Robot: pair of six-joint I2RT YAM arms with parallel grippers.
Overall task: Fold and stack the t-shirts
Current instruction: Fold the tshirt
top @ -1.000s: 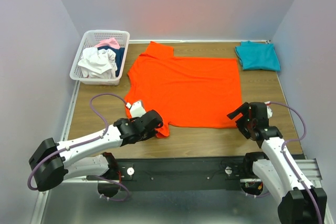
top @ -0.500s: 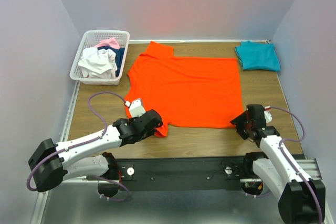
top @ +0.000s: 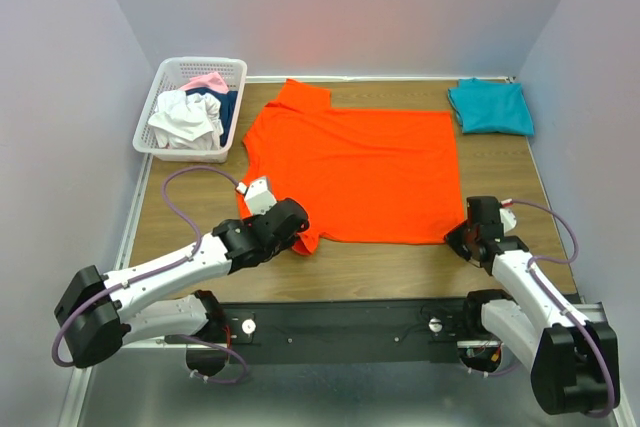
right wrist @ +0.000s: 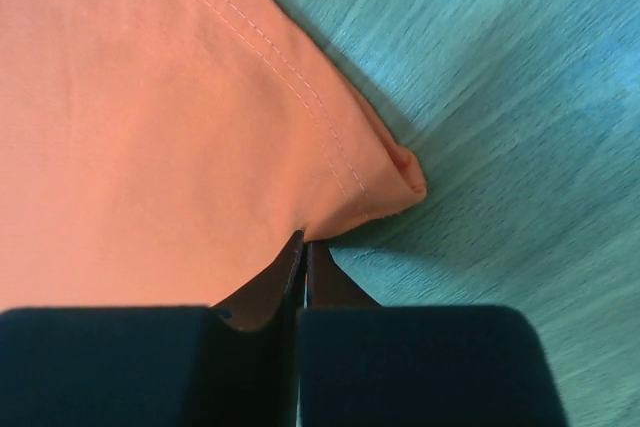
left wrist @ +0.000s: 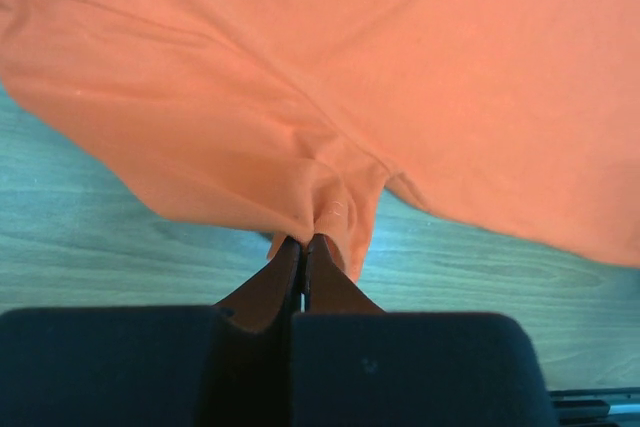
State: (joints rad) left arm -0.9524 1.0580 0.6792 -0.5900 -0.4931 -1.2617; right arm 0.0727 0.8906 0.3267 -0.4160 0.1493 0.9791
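Orange-red t-shirt (top: 355, 172): left gripper (left wrist: 303, 240) and right gripper (right wrist: 304, 240) each clamp a near corner, fingers seemingly closed.

Pinched orange t-shirt (left wrist: 330, 97) fold inside left gripper (left wrist: 303, 242)

Wooden table (top: 180, 217), orange-red t-shirt (top: 355, 172) spread flat at centre, folded teal t-shirt (top: 490, 107) far right corner, white basket (top: 198, 60) far left corner.

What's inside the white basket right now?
The white basket holds a crumpled white garment at the front, a pink garment at the back and a navy garment on the right. The basket floor and anything beneath them are covered.
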